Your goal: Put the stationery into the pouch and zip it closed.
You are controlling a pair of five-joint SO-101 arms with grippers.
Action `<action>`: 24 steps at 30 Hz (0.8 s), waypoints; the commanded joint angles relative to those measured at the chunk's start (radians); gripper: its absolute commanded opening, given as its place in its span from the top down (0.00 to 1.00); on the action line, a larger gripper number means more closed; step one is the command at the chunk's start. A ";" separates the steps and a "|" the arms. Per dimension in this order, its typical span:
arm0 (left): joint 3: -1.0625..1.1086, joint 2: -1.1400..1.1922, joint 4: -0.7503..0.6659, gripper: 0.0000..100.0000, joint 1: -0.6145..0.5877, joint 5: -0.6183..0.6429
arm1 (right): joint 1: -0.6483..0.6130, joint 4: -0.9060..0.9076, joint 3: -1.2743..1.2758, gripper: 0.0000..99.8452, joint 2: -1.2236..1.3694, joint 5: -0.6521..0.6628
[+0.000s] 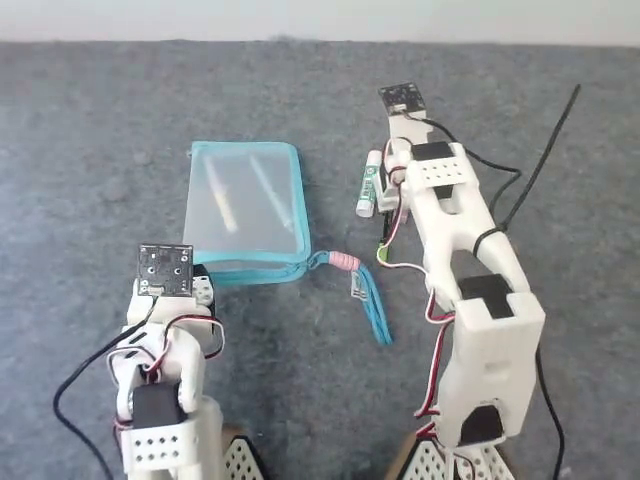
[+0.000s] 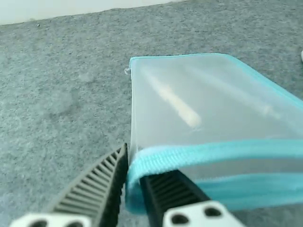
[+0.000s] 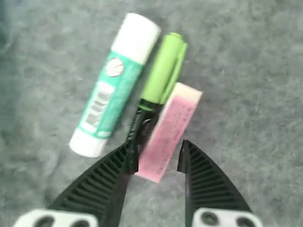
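– Pink eraser (image 3: 168, 130) next? R gripper (image 3: 156, 158) sits open over it, jaws either side of its near end, not pinching.

– Yep, I'd take that one. Watch the green marker (image 3: 163, 71) tho. It lies touching the eraser on the side toward the pouch (image 1: 245, 235), and one jaw is right at the seam btw the two. Prob better to shift slightly away from the pouch so only the eraser gets caught.

– Glue stick (image 3: 116, 85)?

– Just beside the marker, nearer the pouch again. Leave it for later. All 3 lie near the pouch's long edge, on the R arm's side.

– L gripper (image 2: 135, 189)?

– Clamped on the pouch's teal zip edge, at the corner nearest the L arm. Good anchor while things get fed in. Can't tell how far the zip is open. Two pale sticks show thru the pouch wall, so some stuff's inside.

– Surface, room?

– Grey felt-like mat (image 1: 100, 120) under the pouch. Prob grippy, so lift the eraser, don't drag it. Teal strap (image 1: 375, 305) w/ a pink bit trails from the pouch's corner toward the R arm, so keep clear of it. Pale wall (image 1: 300, 18) is beyond the pouch's far end. Black cable (image 1: 545, 150) runs past the R arm, well apart from the pouch.
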 commanded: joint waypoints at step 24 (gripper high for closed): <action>-0.039 -0.002 -0.011 0.99 -0.008 -0.018 | 0.025 -0.002 -0.025 0.85 0.053 0.011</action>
